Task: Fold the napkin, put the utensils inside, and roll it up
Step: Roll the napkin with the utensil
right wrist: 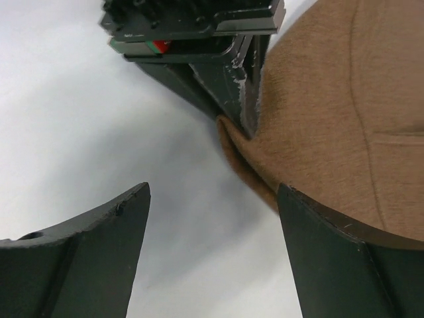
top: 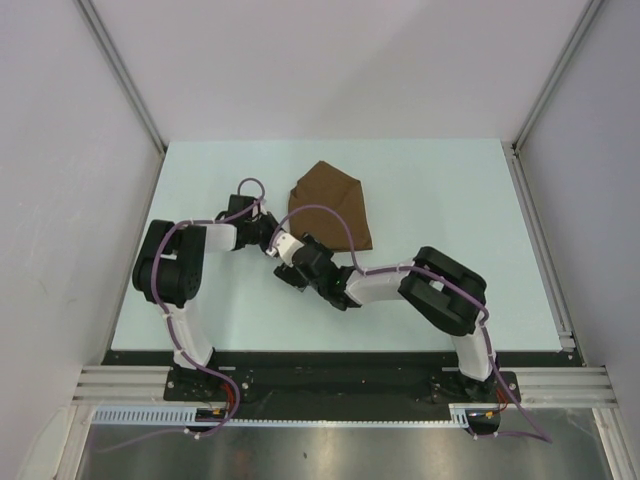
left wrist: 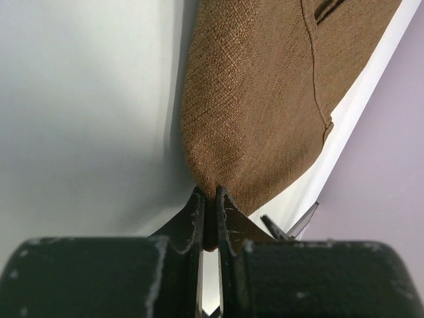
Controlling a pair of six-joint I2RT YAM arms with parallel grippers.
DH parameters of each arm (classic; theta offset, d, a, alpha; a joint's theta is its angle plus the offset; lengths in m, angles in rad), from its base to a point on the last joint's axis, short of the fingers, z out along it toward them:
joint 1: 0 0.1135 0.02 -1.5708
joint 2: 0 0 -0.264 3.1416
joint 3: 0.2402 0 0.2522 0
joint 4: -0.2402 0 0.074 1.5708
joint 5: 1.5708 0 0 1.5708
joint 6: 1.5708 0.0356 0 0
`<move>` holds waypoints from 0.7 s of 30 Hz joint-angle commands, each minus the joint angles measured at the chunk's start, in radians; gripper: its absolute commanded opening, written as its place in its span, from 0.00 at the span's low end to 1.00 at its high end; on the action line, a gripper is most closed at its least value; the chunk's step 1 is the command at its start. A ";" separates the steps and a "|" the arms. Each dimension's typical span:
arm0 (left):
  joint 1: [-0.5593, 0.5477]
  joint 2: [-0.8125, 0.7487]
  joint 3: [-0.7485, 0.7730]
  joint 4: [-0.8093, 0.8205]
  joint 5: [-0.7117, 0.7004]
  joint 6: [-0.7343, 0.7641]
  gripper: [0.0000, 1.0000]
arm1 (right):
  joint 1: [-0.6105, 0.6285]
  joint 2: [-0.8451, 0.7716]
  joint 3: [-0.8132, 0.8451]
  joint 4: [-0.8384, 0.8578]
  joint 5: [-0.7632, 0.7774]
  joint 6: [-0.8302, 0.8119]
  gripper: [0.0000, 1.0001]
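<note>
Our left gripper (left wrist: 209,197) is pinching a corner of the napkin (left wrist: 265,99), which is lying folded on the table (top: 450,200). Our right gripper (right wrist: 213,191) is hovering wide open beside it. We are risking the fold pulling apart if that pinch tugs sideways.

Around the napkin (top: 332,205), the near-left corner is the crowded spot. The left end effector (left wrist: 209,195) is clamped on that corner. The right end effector (right wrist: 213,187), jaws spread wide, faces it from just nearer. The right arm (top: 380,285) runs across the desk (top: 450,190) along the napkin's near side, blocking approach from there. Bare desk shows between the spread jaws. The cloth's edge reaches the right-hand finger, though whether they touch is hard to tell. To the right of the napkin and beyond it, the desk lies open as far as the frame rail (top: 540,240).
</note>
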 commanded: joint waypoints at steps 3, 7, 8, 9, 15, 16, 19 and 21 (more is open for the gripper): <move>0.013 0.000 0.031 -0.027 0.033 0.041 0.00 | 0.013 0.099 0.042 0.225 0.273 -0.167 0.82; 0.020 0.000 0.037 -0.061 0.031 0.055 0.00 | 0.010 0.148 0.049 0.299 0.342 -0.234 0.81; 0.020 0.000 0.037 -0.064 0.033 0.057 0.00 | 0.003 0.151 0.049 0.301 0.339 -0.240 0.81; 0.024 0.001 0.042 -0.065 0.034 0.060 0.00 | -0.003 0.154 0.048 0.302 0.329 -0.242 0.80; 0.033 0.000 0.053 -0.084 0.036 0.072 0.00 | -0.049 0.150 0.037 0.278 0.299 -0.220 0.78; 0.036 0.000 0.053 -0.085 0.036 0.074 0.00 | -0.055 0.142 0.023 0.279 0.299 -0.223 0.78; 0.044 -0.003 0.057 -0.094 0.037 0.080 0.00 | -0.063 0.132 -0.010 0.302 0.302 -0.246 0.76; 0.050 -0.006 0.064 -0.099 0.036 0.084 0.00 | -0.066 0.122 -0.029 0.321 0.302 -0.259 0.75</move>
